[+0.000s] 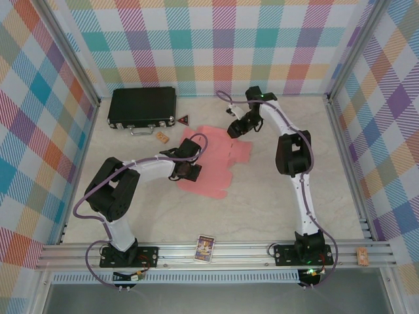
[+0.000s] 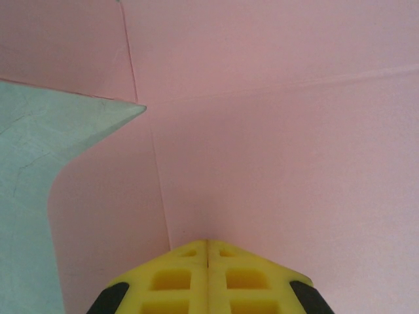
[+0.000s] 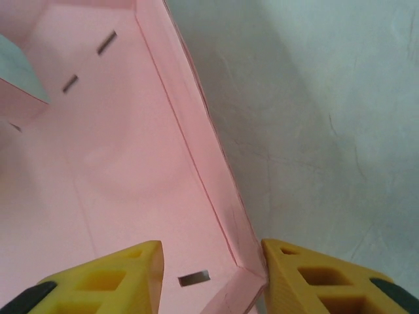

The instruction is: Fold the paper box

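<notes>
End effector (image 3: pixel 213 254), right, half-open, straddling paper box (image 3: pixel 118 163) edge

On the pale surface (image 1: pixel 262 209) we see the pink box (image 1: pixel 216 157) lying flat near the middle. A black case (image 1: pixel 142 106) sits far left, with a red triangle (image 1: pixel 182 120) and tan block (image 1: pixel 162 137) near it.

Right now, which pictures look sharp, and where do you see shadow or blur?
Top external: even light, crisp, a soft shadow under the left arm on the paper box. Left wrist: flat, low-contrast pink, left fingers clearest. Right wrist: the box's raised edge shades the table beside it.
</notes>
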`<move>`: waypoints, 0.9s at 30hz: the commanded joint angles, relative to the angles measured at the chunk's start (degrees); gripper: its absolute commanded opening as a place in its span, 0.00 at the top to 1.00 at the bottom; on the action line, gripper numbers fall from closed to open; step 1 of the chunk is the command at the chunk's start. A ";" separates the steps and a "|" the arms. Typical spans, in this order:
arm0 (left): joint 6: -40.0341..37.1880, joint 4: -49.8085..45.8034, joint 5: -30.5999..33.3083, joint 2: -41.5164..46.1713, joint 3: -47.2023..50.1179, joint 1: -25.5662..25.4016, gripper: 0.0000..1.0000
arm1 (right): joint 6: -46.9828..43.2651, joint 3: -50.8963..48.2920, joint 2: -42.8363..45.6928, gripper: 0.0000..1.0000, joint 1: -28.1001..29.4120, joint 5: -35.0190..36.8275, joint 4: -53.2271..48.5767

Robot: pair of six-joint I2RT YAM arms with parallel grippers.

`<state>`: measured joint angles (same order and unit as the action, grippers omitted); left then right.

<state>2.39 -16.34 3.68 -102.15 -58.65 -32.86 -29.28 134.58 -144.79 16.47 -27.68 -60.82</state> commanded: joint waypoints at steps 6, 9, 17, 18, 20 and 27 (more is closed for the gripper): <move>-1.95 -1.09 -1.15 -1.07 -1.72 0.43 1.00 | -1.14 -0.95 3.95 0.74 0.41 -0.85 0.58; -2.87 -1.07 -2.00 -1.21 -2.25 0.43 1.00 | -1.58 -4.52 6.44 0.75 0.41 1.35 1.91; -5.42 -0.12 -5.97 -2.04 -3.31 0.43 1.00 | -1.21 -21.03 17.21 0.75 0.41 1.19 10.35; -5.73 -0.10 -6.58 -2.09 -3.40 0.34 1.00 | -0.85 -22.21 18.18 0.75 0.41 1.38 10.49; -6.23 -0.11 -7.33 -2.17 -3.33 0.34 1.00 | -0.74 -25.04 19.98 0.75 0.41 1.36 11.40; -5.89 -0.10 -6.12 -2.51 -3.33 0.34 1.00 | 2.83 -28.06 21.09 0.60 0.67 7.14 16.56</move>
<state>-2.66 -16.32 -2.09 -103.90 -60.90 -32.86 -28.60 106.26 -123.76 16.73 -23.57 -47.66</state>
